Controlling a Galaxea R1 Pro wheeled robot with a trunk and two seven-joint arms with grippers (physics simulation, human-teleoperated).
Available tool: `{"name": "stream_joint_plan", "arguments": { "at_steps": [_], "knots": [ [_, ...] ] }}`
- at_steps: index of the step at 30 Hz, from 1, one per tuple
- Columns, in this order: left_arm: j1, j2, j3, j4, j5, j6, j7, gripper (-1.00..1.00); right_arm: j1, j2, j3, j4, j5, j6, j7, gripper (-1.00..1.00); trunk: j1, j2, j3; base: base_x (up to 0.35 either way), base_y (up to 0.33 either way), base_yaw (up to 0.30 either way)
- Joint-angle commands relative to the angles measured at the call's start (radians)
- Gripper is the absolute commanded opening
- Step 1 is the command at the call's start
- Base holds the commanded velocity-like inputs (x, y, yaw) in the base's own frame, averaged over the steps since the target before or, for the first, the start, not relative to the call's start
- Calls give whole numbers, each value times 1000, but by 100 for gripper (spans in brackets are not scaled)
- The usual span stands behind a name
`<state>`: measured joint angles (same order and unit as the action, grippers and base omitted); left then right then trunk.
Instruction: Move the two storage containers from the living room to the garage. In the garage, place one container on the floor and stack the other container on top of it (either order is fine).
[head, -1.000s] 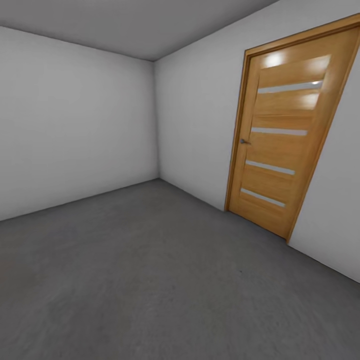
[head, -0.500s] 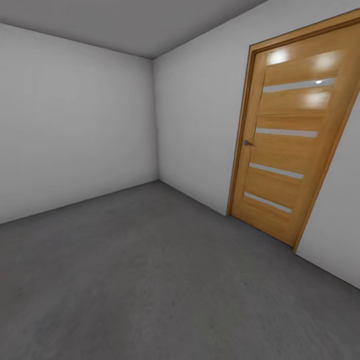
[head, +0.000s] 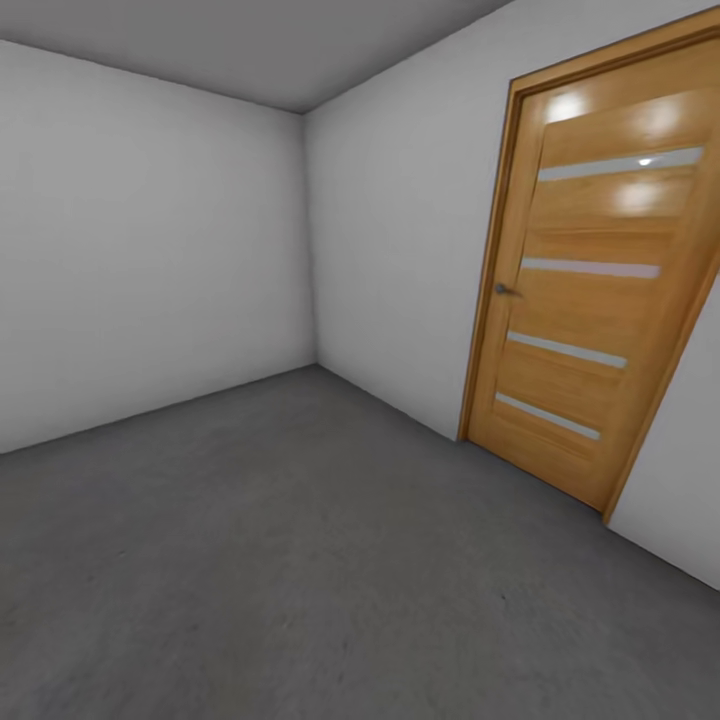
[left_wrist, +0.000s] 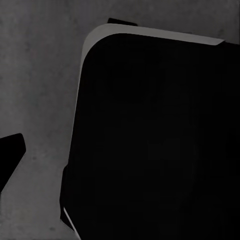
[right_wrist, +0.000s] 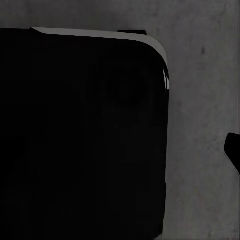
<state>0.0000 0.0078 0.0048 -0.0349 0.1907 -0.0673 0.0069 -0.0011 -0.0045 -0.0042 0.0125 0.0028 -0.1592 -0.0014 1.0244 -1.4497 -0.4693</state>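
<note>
The robot is in the garage, a bare room with grey walls (head: 150, 250), a dark grey floor (head: 300, 560) and a wooden door (head: 590, 300) on the right, likely on its way for the two storage containers, and I cannot tell if either tool is spread or pressed together.

A wooden door (head: 590, 290) with four pale horizontal slats stands shut in the right-hand wall (head: 400, 220), a small metal handle (head: 505, 289) on its left edge. That wall meets a second plain pale grey wall (head: 150, 250) at the far corner, under a grey ceiling (head: 260, 40). Light spots glare on the door's upper panels.
</note>
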Motion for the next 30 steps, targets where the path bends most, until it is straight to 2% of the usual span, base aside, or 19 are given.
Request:
{"name": "stream_joint_plan", "arguments": {
  "at_steps": [1,19,30],
  "knots": [
    [0,0,1,-1,6,-2,1,100,0,0,0,1,0,-5,0,100,1,0,-1,317,0,0],
    [0,0,-6,-2,1,-2,1,100,0,0,0,1,0,-5,0,100,1,0,-1,317,0,0],
    [0,-1,3,-4,12,2,3,100,0,0,0,1,0,-5,0,100,1,0,-1,321,0,0]
  ]
}}
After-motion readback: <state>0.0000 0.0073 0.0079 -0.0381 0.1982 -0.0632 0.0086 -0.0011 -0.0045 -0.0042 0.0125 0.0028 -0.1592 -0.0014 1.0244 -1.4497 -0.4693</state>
